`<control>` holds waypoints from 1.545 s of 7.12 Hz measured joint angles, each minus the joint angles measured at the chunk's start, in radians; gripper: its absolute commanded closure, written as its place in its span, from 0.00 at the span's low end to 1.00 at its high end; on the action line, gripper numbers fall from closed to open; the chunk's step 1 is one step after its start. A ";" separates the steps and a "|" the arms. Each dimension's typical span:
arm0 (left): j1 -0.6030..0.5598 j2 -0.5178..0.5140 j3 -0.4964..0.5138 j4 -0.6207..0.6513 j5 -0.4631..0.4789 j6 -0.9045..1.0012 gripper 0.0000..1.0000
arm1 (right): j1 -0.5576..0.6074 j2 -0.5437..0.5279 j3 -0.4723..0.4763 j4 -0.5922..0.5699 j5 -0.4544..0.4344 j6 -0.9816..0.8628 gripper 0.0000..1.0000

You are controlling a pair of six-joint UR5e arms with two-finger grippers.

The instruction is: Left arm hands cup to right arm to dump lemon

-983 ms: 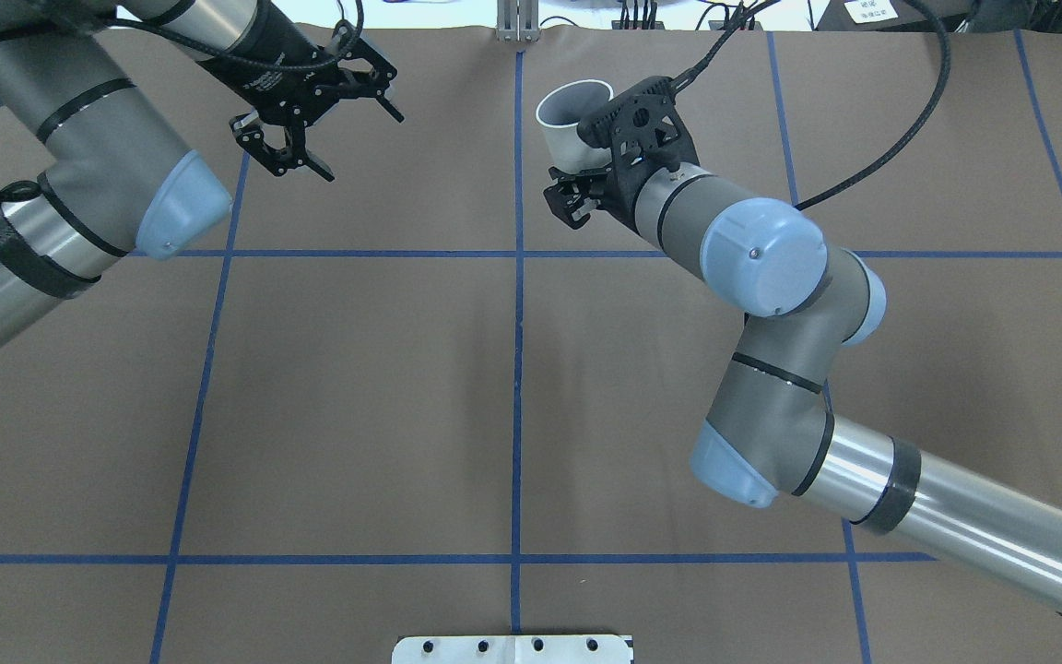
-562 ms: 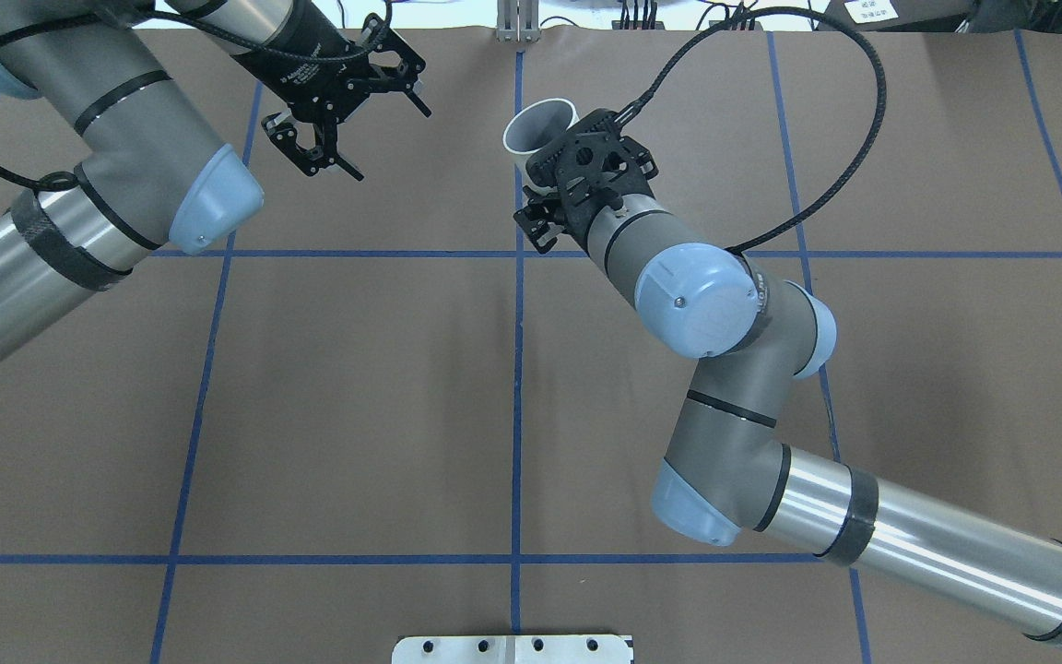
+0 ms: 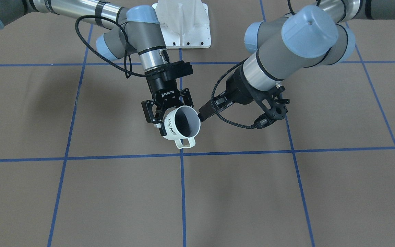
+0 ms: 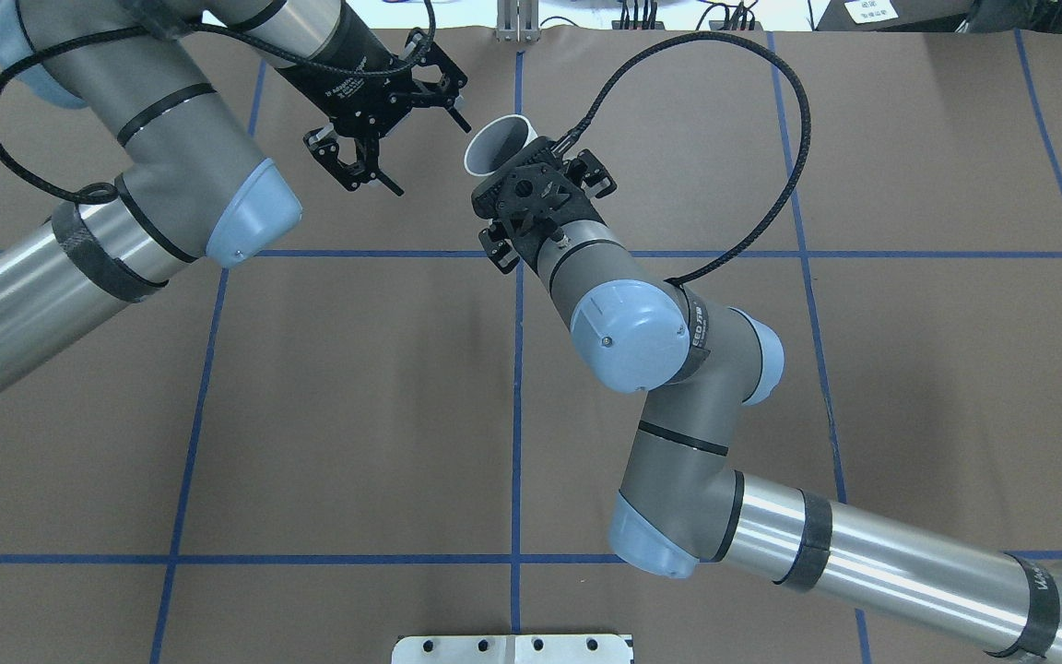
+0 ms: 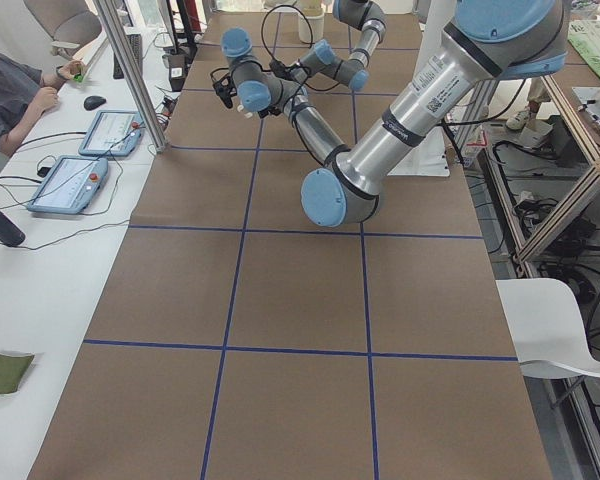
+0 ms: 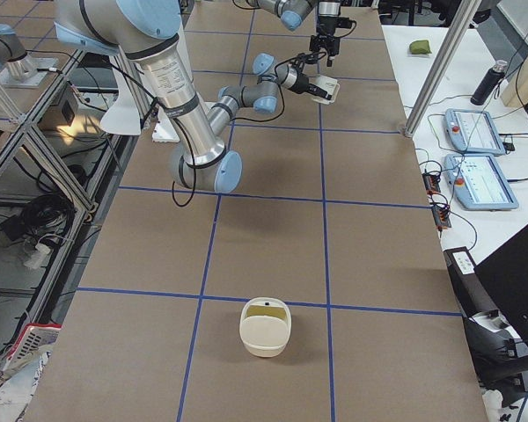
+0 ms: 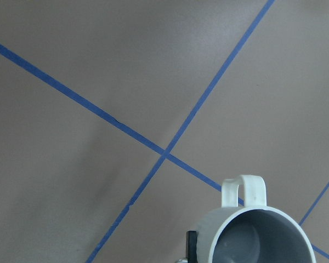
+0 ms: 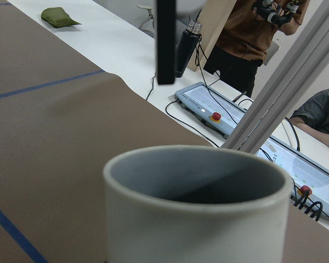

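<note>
The right gripper [image 3: 163, 115] was clamped on the body of the white "HOME" mug [image 3: 180, 126], held tilted above the counter [image 3: 81, 199] near the middle of its far edge (mouth tipped away from the robot). The left gripper [image 4: 425, 152] hung just beside the rim, jaws spread wide.

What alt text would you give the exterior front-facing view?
The right gripper holds the white HOME cup above the brown table, tilted with its mouth toward the camera. The open left gripper hangs close beside the cup's rim.
</note>
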 measured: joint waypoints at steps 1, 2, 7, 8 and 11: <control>0.005 0.000 0.000 0.000 0.000 0.001 0.37 | -0.007 0.003 0.001 0.002 -0.018 0.004 0.86; 0.008 -0.001 0.000 -0.004 0.000 0.003 0.44 | -0.013 0.005 0.002 0.004 -0.027 0.008 0.86; 0.019 -0.005 0.006 -0.031 0.000 0.009 0.47 | -0.035 0.012 0.002 0.006 -0.054 0.010 0.84; 0.021 -0.005 0.008 -0.031 0.000 0.010 0.52 | -0.035 0.013 0.002 0.006 -0.054 0.010 0.84; 0.028 -0.006 0.008 -0.031 0.000 0.011 0.73 | -0.036 0.014 0.002 0.006 -0.053 0.010 0.84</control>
